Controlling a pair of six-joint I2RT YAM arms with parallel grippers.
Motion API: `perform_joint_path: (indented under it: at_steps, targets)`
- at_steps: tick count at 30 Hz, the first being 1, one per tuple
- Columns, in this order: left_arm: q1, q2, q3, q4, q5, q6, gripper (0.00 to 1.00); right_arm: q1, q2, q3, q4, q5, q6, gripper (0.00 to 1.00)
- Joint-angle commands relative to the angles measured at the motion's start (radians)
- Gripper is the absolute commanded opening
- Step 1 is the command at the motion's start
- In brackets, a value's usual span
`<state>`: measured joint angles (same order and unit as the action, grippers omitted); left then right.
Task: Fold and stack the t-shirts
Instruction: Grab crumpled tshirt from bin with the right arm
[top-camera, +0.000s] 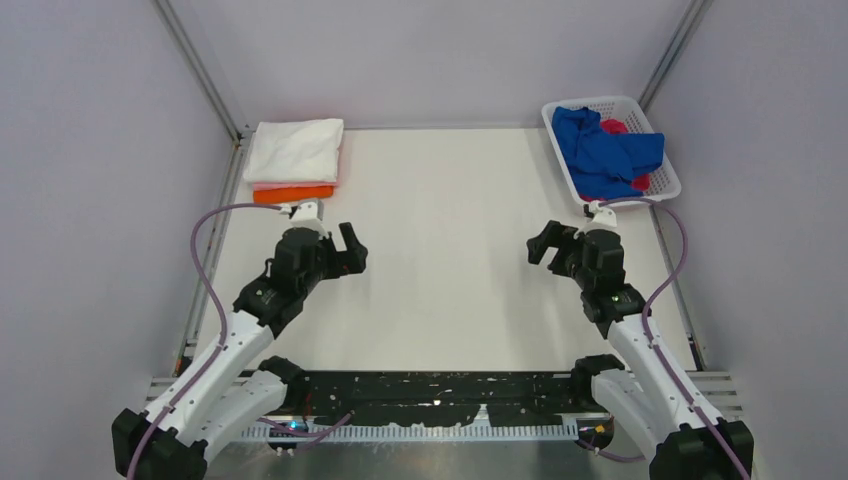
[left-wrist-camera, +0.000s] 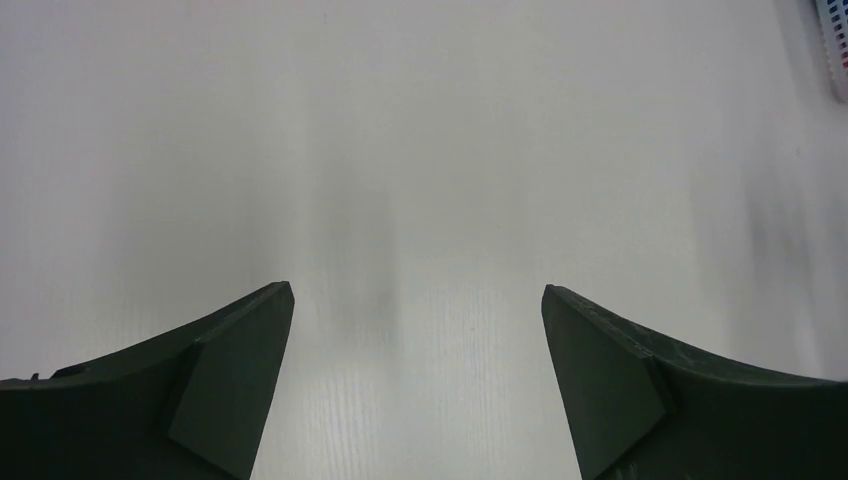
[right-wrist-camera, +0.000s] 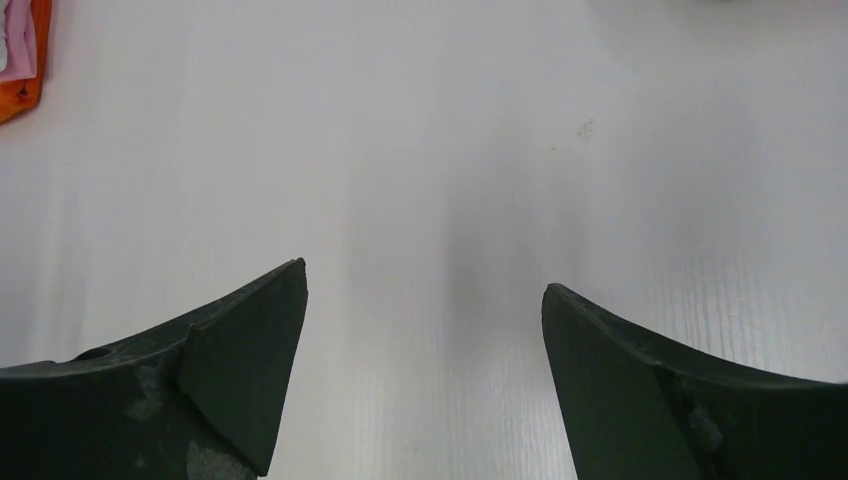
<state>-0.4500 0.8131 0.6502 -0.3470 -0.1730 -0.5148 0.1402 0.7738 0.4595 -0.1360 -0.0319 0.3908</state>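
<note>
Fingers on both arms stand spread wide with nothing between them: the left fingers (left-wrist-camera: 235, 375) and the right fingers (right-wrist-camera: 245, 365) each hover over bare white counter (top-camera: 450, 260), and the overhead view shows the two pairs pointing toward each other, well apart. Beyond the left fingers, at the far left corner, lies a folded stack: a white t-shirt (top-camera: 296, 150) on top, a thin edge of pale pink t-shirt (top-camera: 288, 186) under it, and an orange t-shirt (top-camera: 292, 195) at the bottom. The stack's near edge is close to the left arm's wrist. In the right wrist view the orange and pink edges show far ahead of the right fingers, at the upper left corner. Beyond the right fingers and out to their right sits a white lattice basket (top-camera: 600, 101). It holds a crumpled royal blue t-shirt (top-camera: 605, 150) lying over a magenta t-shirt (top-camera: 614, 126). A sliver of the basket shows at the upper right of the left wrist view.
</note>
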Motion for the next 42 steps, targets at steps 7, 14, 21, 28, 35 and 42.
perform_joint_path:
  at_steps: [7, 14, 21, 28, 35, 42]
  targets:
    - [-0.001, 0.027, 0.057, 0.07, -0.012, 0.015, 0.99, -0.005, 0.119, 0.253, 0.02, 0.256, -0.009, 0.95]
    - [-0.001, 0.048, 0.066, 0.067, -0.011, 0.018, 1.0, -0.143, 0.435, 0.656, -0.143, 0.313, -0.014, 0.95]
    - [-0.001, 0.062, 0.069, 0.066, -0.021, 0.013, 1.0, -0.28, 0.882, 1.069, -0.317, 0.195, -0.059, 0.95]
    - [-0.001, 0.092, 0.079, 0.055, -0.038, 0.008, 1.0, -0.329, 1.212, 1.39, -0.426, 0.252, -0.128, 0.99]
    - [-0.001, 0.144, 0.111, 0.039, -0.04, 0.001, 1.0, -0.337, 1.41, 1.564, -0.47, 0.255, -0.135, 0.9]
    - [-0.001, 0.155, 0.117, 0.036, -0.044, 0.0, 1.0, -0.336, 1.449, 1.563, -0.461, 0.167, -0.12, 0.63]
